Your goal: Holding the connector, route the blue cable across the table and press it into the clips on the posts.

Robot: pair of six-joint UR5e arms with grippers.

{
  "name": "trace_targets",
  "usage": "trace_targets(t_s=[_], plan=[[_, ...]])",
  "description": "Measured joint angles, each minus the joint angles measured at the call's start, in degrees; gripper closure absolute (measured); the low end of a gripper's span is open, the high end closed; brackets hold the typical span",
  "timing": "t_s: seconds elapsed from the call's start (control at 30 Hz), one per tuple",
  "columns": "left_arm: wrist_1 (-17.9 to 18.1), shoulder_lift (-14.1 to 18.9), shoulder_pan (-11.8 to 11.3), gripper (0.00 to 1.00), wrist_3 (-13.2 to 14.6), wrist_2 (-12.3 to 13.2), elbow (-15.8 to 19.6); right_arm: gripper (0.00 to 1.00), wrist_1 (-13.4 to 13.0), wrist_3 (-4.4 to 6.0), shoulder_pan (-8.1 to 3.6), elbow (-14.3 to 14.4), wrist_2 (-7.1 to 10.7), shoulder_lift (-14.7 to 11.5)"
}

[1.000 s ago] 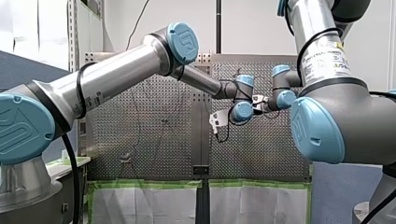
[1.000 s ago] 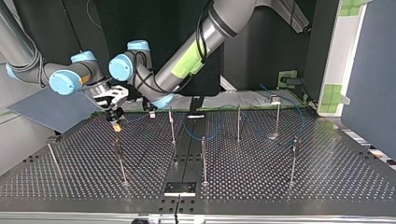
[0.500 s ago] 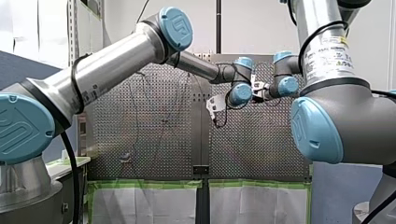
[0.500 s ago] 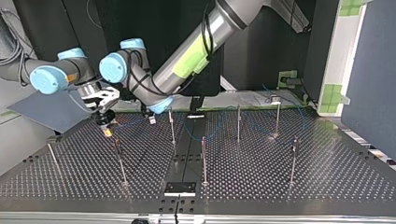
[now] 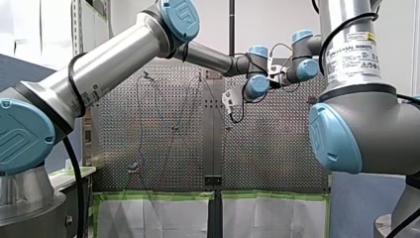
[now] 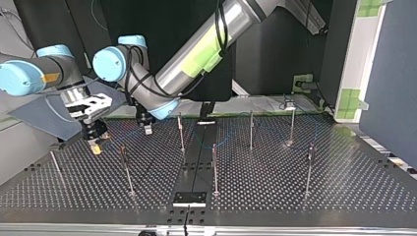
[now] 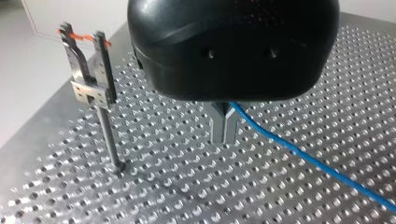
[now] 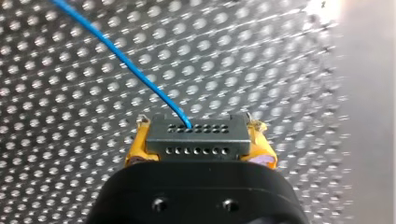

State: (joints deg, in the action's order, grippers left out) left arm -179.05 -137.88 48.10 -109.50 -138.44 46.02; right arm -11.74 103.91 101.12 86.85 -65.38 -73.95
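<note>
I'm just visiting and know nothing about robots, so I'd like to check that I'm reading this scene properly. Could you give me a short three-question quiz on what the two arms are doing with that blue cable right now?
1. True or false: my right gripper grips the connector between yellow pads.
2. What passes between my left gripper's metal fingers? A) a red rope B) the blue cable C) a screw
3. Fill in: in the left wrist view, the clip beside my left gripper sits atop a thin metal ____.
Key: 1 true; 2 B; 3 post.
</note>
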Motion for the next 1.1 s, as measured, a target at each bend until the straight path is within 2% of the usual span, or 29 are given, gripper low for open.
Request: trace_targets(t_s=[0.37, 0.97, 1.1], plan=[[0.0, 0.7, 1.1, 1.0, -0.5, -0.3, 0.0, 1.0, 0.8, 0.17, 0.5, -0.2, -0.12, -5.1], [3.4, 2.6, -1.6, 1.0, -1.3, 0.7, 0.0, 1.0, 0.8, 0.17, 0.53, -0.1, -0.4, -5.0], [4.9, 3.0, -2.3, 1.0, -0.2, 1.9, -0.1, 1.0, 0.7, 0.17, 0.43, -0.1, -0.47, -5.0]])
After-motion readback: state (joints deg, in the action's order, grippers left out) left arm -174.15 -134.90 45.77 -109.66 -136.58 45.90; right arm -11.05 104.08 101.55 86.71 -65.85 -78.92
